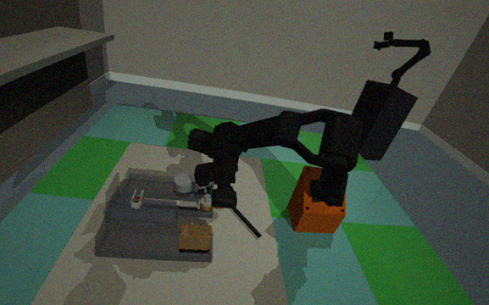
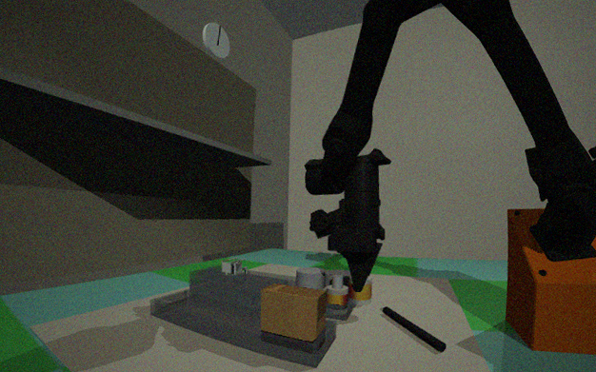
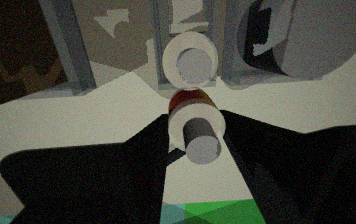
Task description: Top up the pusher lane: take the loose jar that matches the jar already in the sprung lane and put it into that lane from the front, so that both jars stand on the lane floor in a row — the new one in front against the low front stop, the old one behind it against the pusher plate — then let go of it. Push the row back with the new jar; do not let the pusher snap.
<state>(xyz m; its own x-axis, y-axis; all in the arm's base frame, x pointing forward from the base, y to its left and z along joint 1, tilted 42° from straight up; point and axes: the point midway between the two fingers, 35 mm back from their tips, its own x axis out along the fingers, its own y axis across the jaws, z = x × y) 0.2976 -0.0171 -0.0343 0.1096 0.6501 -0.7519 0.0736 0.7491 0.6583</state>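
Observation:
The gripper (image 1: 224, 199) (image 2: 360, 289) (image 3: 196, 120) points down, shut on a small jar (image 2: 366, 291) (image 3: 204, 120) with a white shoulder, grey knob and red-and-orange band. In the top view the fingers hide this jar. The matching jar (image 1: 205, 203) (image 2: 336, 297) (image 3: 190, 60) stands at the front end of the sprung lane, with the white pusher part (image 1: 188, 204) (image 3: 188, 26) behind it. In the wrist view the held jar is just outside the lane front, roughly in line with the lane jar. Its height against the front stop is hard to tell.
A dark grey rack (image 1: 136, 242) (image 2: 206, 308) holds the lanes. A wide pale jar (image 1: 183, 183) (image 2: 308, 278) (image 3: 320, 40) stands in the neighbouring lane, a tan box (image 1: 195, 237) (image 2: 293, 312) on the other side. A black rod (image 1: 247, 222) (image 2: 413, 328) lies in front of the rack.

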